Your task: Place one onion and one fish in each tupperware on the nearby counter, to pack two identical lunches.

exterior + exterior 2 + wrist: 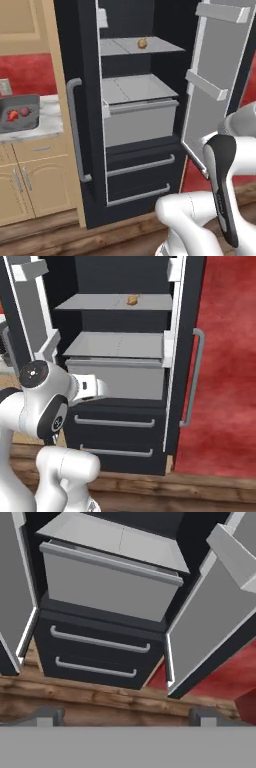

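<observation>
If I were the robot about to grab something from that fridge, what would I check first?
1. Fridge door open: ok.
2. Yellow-brown onion in sight on the upper shelf: ok.
3. Gripper empty, jaws wide apart: ok.
4. Gripper near the onion: not ok; it points at the drawers low down.
5. Dark tray on the counter has a red fish and a purplish onion: ok.
6. Second tray's state: cannot tell.
</observation>
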Tool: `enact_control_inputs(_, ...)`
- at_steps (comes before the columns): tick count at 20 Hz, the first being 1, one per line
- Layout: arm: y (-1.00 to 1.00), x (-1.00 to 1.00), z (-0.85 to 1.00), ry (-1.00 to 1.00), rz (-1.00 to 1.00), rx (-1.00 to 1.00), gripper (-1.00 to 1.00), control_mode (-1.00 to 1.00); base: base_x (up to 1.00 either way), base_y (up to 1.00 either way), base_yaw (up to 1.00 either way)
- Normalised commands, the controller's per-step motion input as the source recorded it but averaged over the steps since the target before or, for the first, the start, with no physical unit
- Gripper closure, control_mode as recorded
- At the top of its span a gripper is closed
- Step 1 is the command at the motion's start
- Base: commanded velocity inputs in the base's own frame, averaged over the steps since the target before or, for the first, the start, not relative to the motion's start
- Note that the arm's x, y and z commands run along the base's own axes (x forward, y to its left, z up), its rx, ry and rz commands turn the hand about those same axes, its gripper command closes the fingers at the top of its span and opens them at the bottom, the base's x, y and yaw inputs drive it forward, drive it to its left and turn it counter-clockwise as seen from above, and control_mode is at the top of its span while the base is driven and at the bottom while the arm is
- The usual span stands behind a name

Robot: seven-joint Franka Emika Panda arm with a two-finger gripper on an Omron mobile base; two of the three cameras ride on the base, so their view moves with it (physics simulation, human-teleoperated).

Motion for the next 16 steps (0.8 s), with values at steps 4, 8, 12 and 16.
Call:
enact_control_inputs(4,0.00,0.00,0.00,0.00,0.00,0.00,-1.00,1.00,0.74,0.08,0.00)
enact_control_inputs(8,0.00,0.00,0.00,0.00,0.00,0.00,-1.00,1.00,0.65,-0.04,0.00)
enact_control_inputs(12,0.00,0.00,0.00,0.00,0.00,0.00,-1.00,1.00,0.51,-0.33,0.00)
enact_control_inputs(16,0.00,0.00,0.00,0.00,0.00,0.00,-1.00,1.00,0.63,-0.24,0.00)
